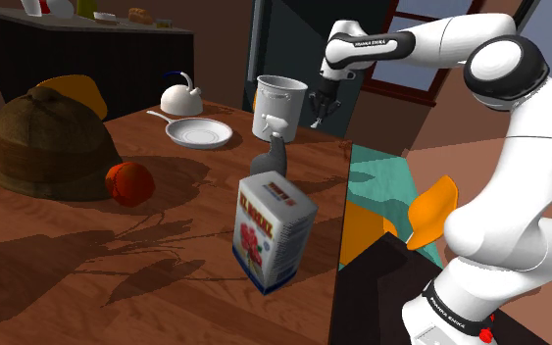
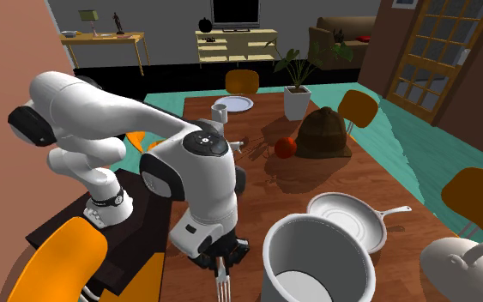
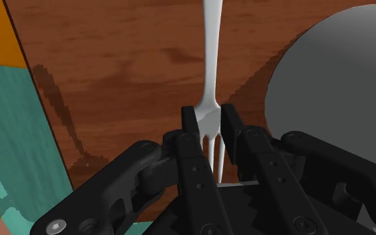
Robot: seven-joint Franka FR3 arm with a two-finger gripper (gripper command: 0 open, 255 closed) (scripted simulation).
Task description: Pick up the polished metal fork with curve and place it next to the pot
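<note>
Over the table (image 3: 113, 60): tool (image 3: 210, 117) clamped on the fork (image 3: 211, 53) near its tines
fork: white, slim, glossy
pot (image 3: 340, 87): grey, just beside

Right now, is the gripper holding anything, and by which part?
Yes: the gripper clasps the white fork by its head, at the root of the tines; the handle sticks out beyond the fingertips.

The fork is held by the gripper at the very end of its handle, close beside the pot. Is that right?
Not quite. The gripper clasps the fork at its head, where the tines begin, not at the handle's end; the handle sticks out free. The wrist view shows it. It is close beside the pot.
</note>
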